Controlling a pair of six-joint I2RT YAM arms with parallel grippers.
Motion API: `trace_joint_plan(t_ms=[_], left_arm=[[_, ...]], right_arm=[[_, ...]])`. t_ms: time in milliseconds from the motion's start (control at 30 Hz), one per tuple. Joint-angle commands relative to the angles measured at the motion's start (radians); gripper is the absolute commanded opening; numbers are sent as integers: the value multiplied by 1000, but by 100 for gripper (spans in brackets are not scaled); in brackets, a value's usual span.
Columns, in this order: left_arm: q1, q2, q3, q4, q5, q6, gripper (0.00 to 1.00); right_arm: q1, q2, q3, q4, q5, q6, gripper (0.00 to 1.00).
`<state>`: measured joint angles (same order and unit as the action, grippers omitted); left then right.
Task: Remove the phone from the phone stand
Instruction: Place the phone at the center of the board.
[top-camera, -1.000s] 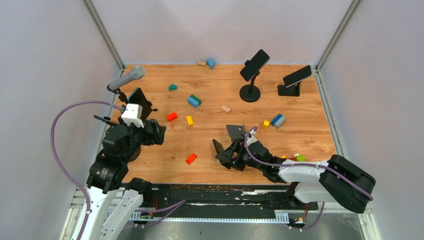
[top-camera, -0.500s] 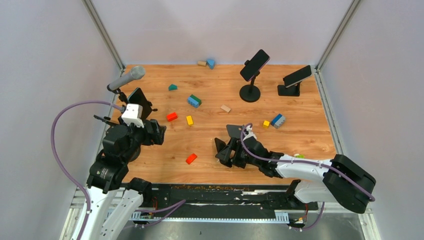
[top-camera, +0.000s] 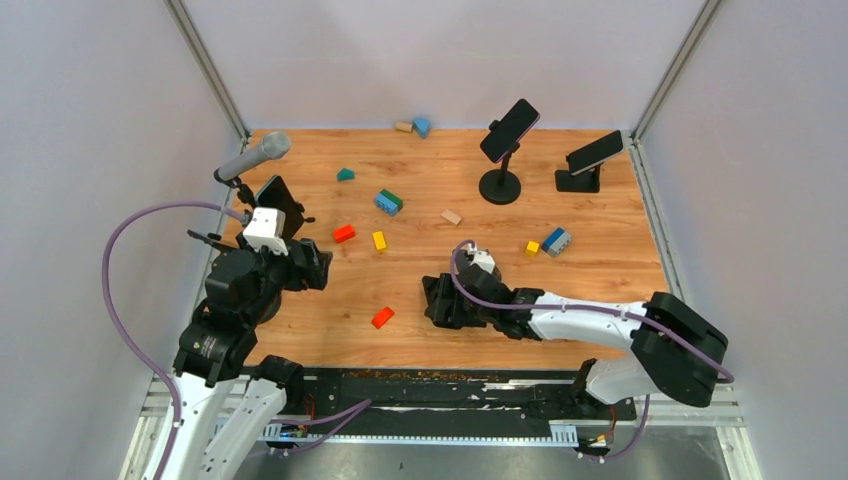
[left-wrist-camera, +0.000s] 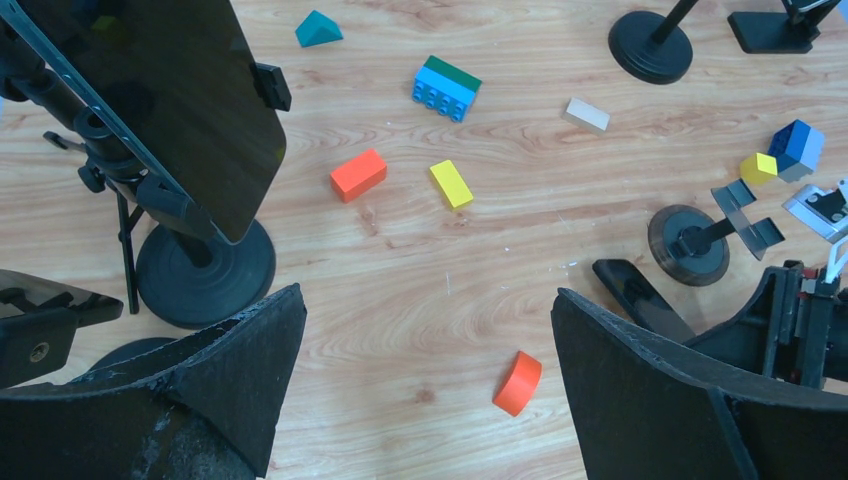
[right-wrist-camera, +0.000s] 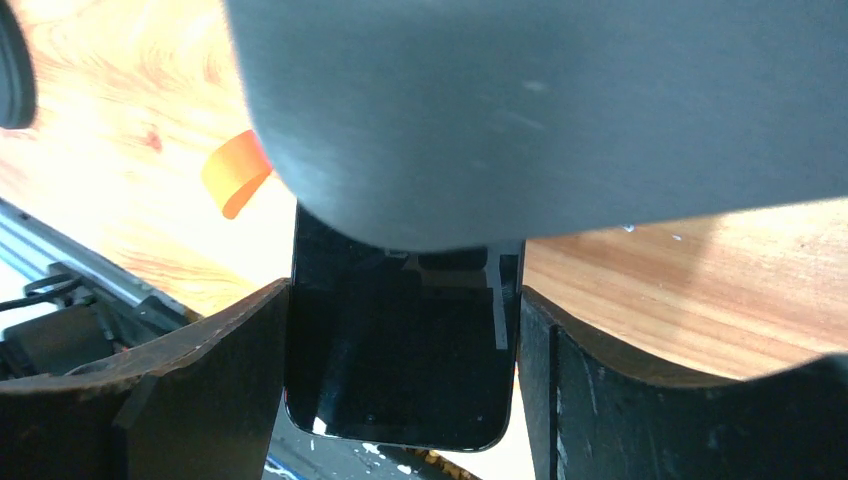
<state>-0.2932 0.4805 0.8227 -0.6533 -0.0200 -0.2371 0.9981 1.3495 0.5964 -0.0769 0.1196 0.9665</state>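
Note:
My right gripper (top-camera: 447, 302) is shut on a black phone (top-camera: 431, 291), low over the wood near the table's front centre. In the right wrist view the phone (right-wrist-camera: 400, 370) sits between both fingers of that gripper (right-wrist-camera: 402, 305), screen up. The bare phone stand (left-wrist-camera: 700, 240), a round black base with an open clamp, stands just behind it; in the top view my right arm hides most of it. The phone's end (left-wrist-camera: 640, 298) shows in the left wrist view. My left gripper (left-wrist-camera: 425, 370) is open and empty at the left side (top-camera: 305, 265).
Three other phones sit on stands: far centre (top-camera: 509, 130), far right (top-camera: 594, 152), left (top-camera: 280, 200). A microphone (top-camera: 255, 157) stands far left. An orange half-round block (top-camera: 382, 317) lies left of the held phone. Several coloured blocks (top-camera: 388, 201) are scattered mid-table.
My right gripper has swung left and lower with the phone in it, away from the bare stand. The left arm has not moved.

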Motion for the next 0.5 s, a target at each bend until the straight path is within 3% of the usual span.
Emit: trace_joint_plan(t_ms=[0,467], left_arm=[[-4,-3,-3,32,-4,12,100],[-4,-6,-5,29,-17,10,100]], right_arm=[[33,40,112,-84,88,-78,0],[125,318,463,-451,224,-156,3]])
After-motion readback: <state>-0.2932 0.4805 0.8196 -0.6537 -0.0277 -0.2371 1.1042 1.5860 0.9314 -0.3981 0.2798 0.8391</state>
